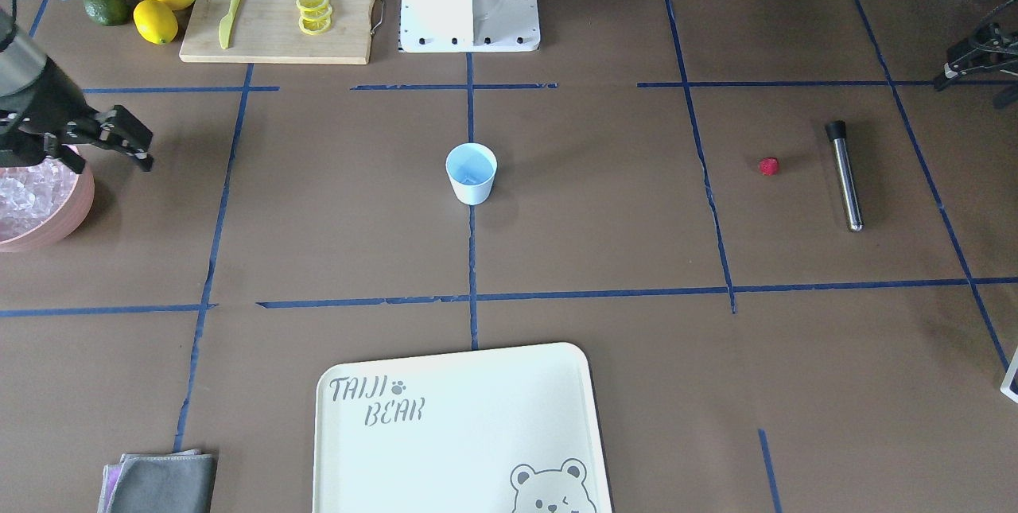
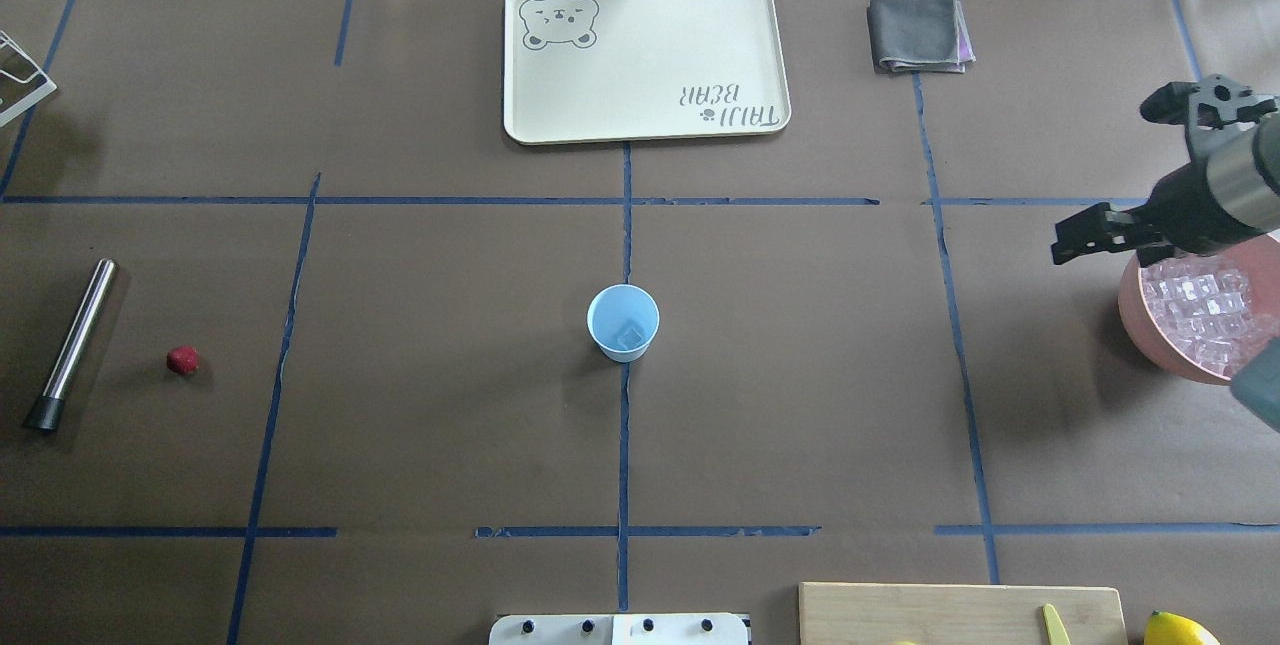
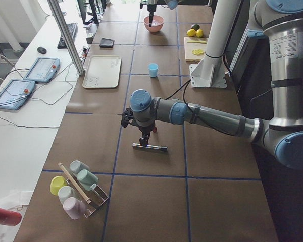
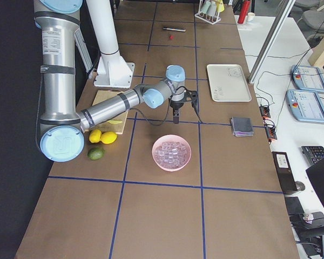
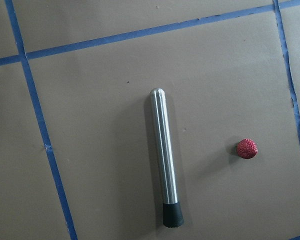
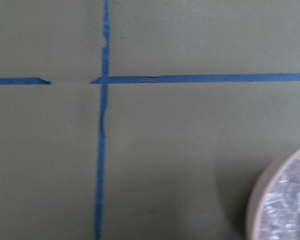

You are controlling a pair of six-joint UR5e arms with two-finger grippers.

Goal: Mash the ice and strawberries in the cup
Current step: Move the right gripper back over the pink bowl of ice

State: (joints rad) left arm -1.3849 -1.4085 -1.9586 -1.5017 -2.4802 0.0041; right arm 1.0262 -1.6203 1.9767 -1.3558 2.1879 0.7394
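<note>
Meanwhile, right pincer (image 1: 143, 149) hangs open, empty, beside pink bowl (image 1: 79, 203); left pincer (image 3: 144, 138) above muddler (image 3: 149, 147), also open.

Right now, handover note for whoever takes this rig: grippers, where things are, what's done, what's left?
Left gripper: above the steel rod with a black cap; open.
Right gripper: by the pink bowl of clear ice cubes, looks open, empty.
Small pale blue cup: table centre.
Small red strawberry: on the table beside the rod.
Done: one ice cube visible in the cup.
To do: strawberry into cup, mash.
</note>
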